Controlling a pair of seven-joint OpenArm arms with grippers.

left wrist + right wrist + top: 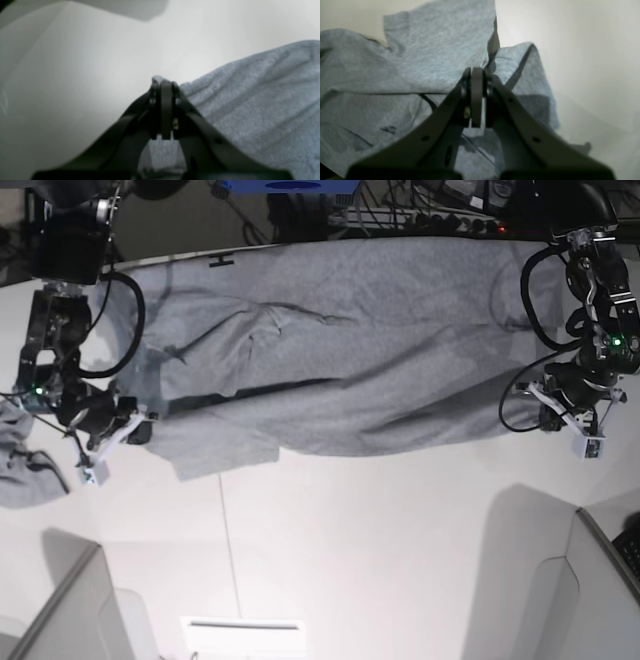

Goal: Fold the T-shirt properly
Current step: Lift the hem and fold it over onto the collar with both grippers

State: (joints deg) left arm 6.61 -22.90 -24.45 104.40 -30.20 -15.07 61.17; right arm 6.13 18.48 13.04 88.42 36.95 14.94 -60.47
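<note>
The T-shirt (340, 340) lies spread across the upper half of the base view on the white table (350, 560), long axis running left to right, with a fold line across its middle and a sleeve flap (215, 445) jutting toward the lower left. The left gripper (545, 395) sits at the right edge of that view, at the garment's right end; in the left wrist view its jaws are pressed together, with a small tuft of grey fabric (157, 79) showing just above the tips, so it is clamped on the shirt edge, and the cloth (262, 105) runs off toward the right and lower right of that frame. The right gripper (135, 428) sits at the left edge of the base view, at the garment's left end beside the sleeve flap. In the right wrist view its jaws are also together, with fabric bunched at the tips (486, 66) and the shirt filling the left and centre of the frame. A smaller grey cloth (25, 460) lies crumpled at the far left of the base view, apart from the shirt.
</note>
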